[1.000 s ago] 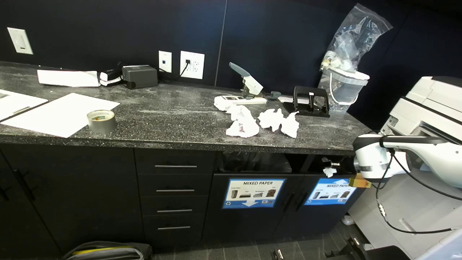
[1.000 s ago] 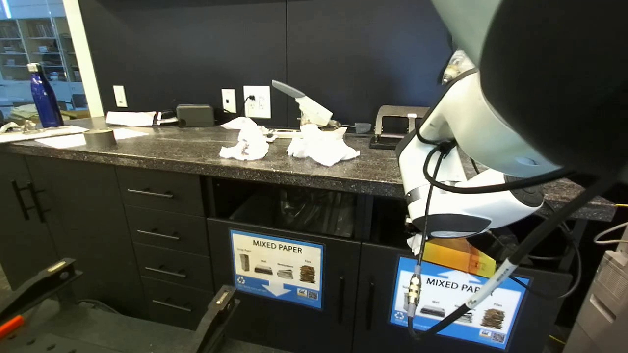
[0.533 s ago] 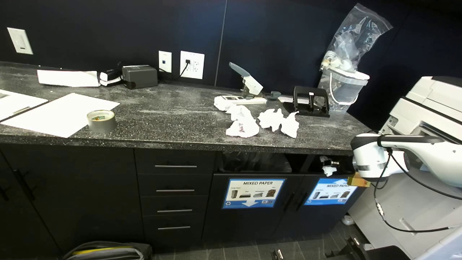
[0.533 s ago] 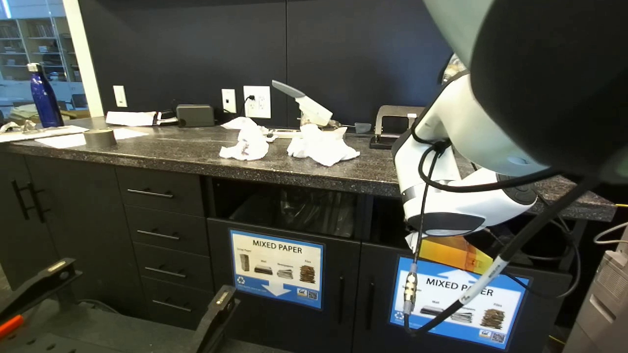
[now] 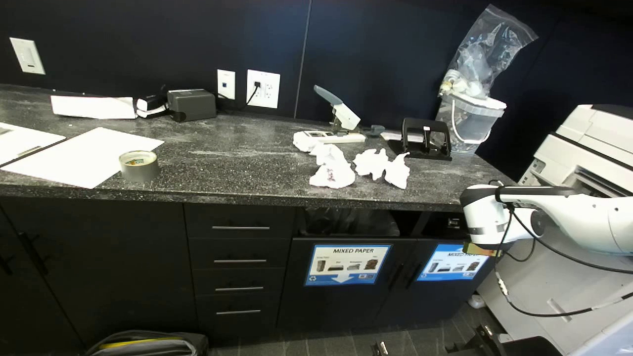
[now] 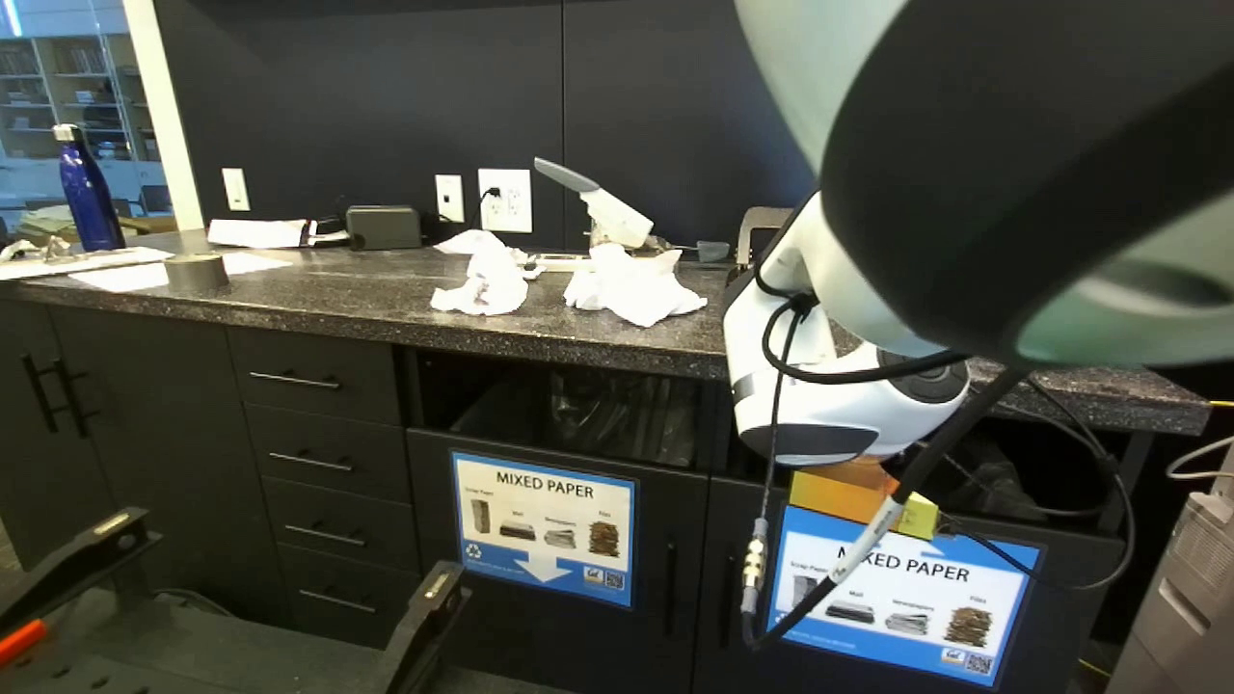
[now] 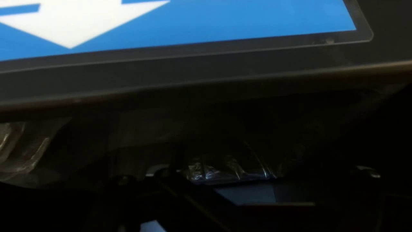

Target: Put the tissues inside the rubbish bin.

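Gripper (image 5: pixel 452 224) at rubbish bin (image 5: pixel 433 230), maybe for dropping.
Open, not pinching; likely next: tissues (image 5: pixel 332 170) on counter (image 5: pixel 222 168).

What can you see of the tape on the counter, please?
The tape is a squat, hollow grey roll, matt-looking outside, paler on top and within, where small coloured patches show. It lies flat on the counter near its front edge, beside or partly on a white sheet; I cannot tell which. Nothing grips it.
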`<state>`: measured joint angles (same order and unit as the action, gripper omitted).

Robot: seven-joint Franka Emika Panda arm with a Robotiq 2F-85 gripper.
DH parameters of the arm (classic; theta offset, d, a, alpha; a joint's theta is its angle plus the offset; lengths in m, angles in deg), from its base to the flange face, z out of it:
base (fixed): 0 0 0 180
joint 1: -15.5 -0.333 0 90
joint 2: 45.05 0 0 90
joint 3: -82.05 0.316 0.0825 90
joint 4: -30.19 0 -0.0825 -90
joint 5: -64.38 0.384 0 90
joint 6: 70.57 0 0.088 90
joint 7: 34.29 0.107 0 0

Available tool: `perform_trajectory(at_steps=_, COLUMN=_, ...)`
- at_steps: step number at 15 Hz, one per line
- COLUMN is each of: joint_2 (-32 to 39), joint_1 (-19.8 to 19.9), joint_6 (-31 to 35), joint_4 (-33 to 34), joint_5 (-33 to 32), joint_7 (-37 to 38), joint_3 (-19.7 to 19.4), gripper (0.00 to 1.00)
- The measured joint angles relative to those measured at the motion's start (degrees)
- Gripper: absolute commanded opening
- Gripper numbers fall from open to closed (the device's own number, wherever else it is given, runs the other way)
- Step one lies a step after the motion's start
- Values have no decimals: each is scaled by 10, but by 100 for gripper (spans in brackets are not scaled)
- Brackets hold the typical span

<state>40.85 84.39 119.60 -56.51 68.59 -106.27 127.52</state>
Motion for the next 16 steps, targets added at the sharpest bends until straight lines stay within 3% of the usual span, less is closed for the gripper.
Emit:
perform_trajectory(at_steps=3, joint_2=-9, joint_1=-34, joint_6=46, joint_4=0, joint_5=-46, joint_7=88, joint_3=-37, gripper=99)
perform_trajectory(at_steps=5, joint_2=-41, joint_1=-66, joint_6=48, joint_4=-8, joint_5=-54, joint_7=162, joint_3=-85, gripper=100)
perform_trajectory(at_steps=11, joint_2=-180, joint_1=-174, joint_6=-31, joint_4=-98, joint_5=-61, joint_7=362, joint_3=-237, gripper=100)
perform_trajectory(at_steps=13, joint_2=-230, joint_1=-192, joint_6=-79, joint_4=-143, joint_5=-67, joint_7=411, joint_3=-256, gripper=100)
perform_trajectory(at_steps=16, joint_2=-307, joint_1=-193, joint_6=-186, joint_4=-200, joint_5=-73, joint_7=454, joint_3=-245, gripper=100)
